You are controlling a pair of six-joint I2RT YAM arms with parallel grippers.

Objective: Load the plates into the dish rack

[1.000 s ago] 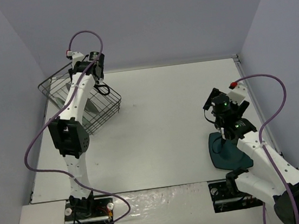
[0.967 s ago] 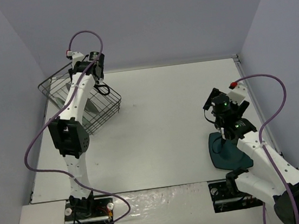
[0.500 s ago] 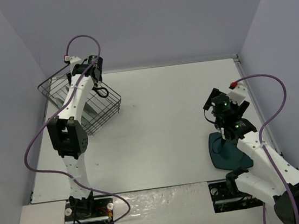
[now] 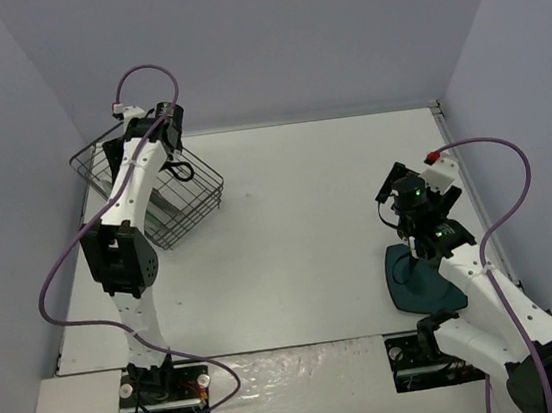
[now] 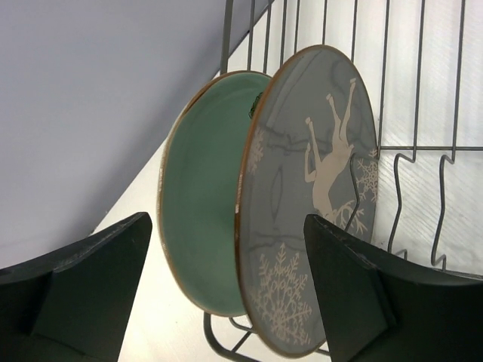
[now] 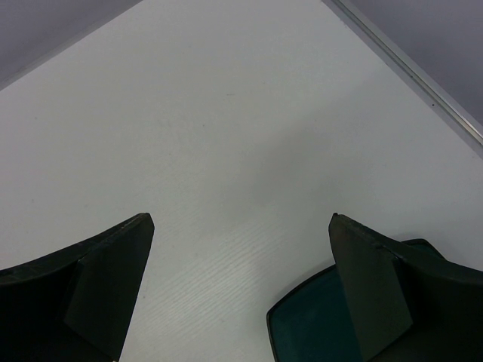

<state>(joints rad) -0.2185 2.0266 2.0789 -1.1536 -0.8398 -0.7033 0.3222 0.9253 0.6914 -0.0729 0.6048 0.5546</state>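
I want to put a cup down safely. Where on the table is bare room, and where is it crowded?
The wide middle of the table, between the dish rack at far left and the teal plate at near right, is bare. In the rack, wires beside the grey plate look free; the mint plate crowds its other side.

My left arm [image 4: 128, 189] and right arm [image 4: 487, 286] are white shells jointed by black housings. A purple cable [image 4: 143, 68] loops off each (the right one's starts at a red plug [image 4: 432, 156]). Green lights [image 4: 414, 189] glow near my right wrist. My jaws' fingers [image 5: 75, 294] are dark matte wedges.
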